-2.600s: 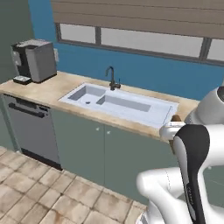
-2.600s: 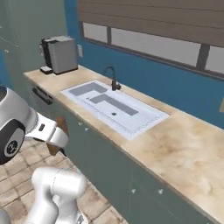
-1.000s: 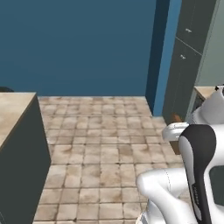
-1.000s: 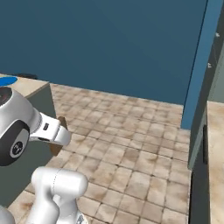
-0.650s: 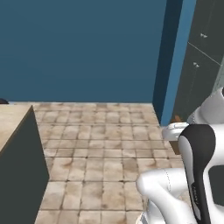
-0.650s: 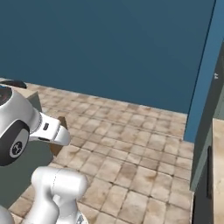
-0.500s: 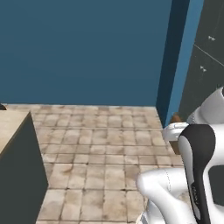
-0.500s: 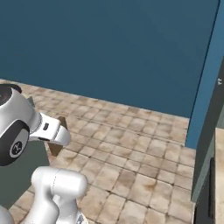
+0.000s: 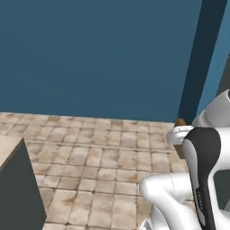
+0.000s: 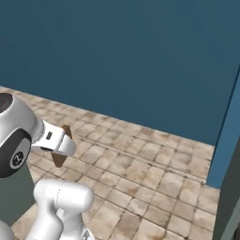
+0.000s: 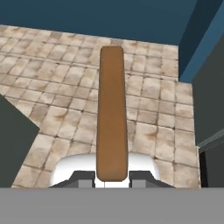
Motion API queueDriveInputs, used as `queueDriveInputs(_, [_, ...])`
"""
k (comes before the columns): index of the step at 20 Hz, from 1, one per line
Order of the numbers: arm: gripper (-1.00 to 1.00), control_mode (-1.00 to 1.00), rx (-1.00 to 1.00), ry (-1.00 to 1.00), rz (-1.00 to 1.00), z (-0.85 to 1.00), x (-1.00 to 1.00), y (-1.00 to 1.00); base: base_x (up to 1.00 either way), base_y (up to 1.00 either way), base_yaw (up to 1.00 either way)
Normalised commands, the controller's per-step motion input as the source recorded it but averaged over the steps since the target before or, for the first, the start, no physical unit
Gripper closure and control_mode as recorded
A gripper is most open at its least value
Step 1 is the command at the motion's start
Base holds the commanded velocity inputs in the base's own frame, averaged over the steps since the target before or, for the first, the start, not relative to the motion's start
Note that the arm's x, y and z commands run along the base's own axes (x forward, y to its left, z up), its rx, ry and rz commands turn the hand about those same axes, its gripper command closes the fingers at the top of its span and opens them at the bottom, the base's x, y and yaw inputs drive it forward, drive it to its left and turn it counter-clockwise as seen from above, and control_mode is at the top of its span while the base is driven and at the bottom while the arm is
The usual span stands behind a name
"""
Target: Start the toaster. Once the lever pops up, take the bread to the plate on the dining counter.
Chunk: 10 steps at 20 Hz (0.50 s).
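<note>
The thin brown slice of toast with a darker crust, seen edge-on, stood clamped at its lower end between the narrowly closed two-finger gripper above the tiled floor, and it appeared light, stiff and crumbly, best pinched low across its flat faces.

— Where's the bread?
— Between my gripper's two fingers, edge-on to my hand camera: a thin brown slice, darker crust, above the tiled floor.
— And the dining counter?
— Its beige corner shows at lower left.
</note>
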Motion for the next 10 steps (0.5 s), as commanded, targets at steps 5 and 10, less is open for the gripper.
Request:
queueDriveInputs(5, [1.00, 1.00, 0.00, 0.00, 0.00, 0.00, 0.00, 0.00, 1.00, 0.00, 0.27])
queueDriveInputs(10, [1.00, 1.00, 0.00, 0.00, 0.00, 0.00, 0.00, 0.00, 1.00, 0.00, 0.30])
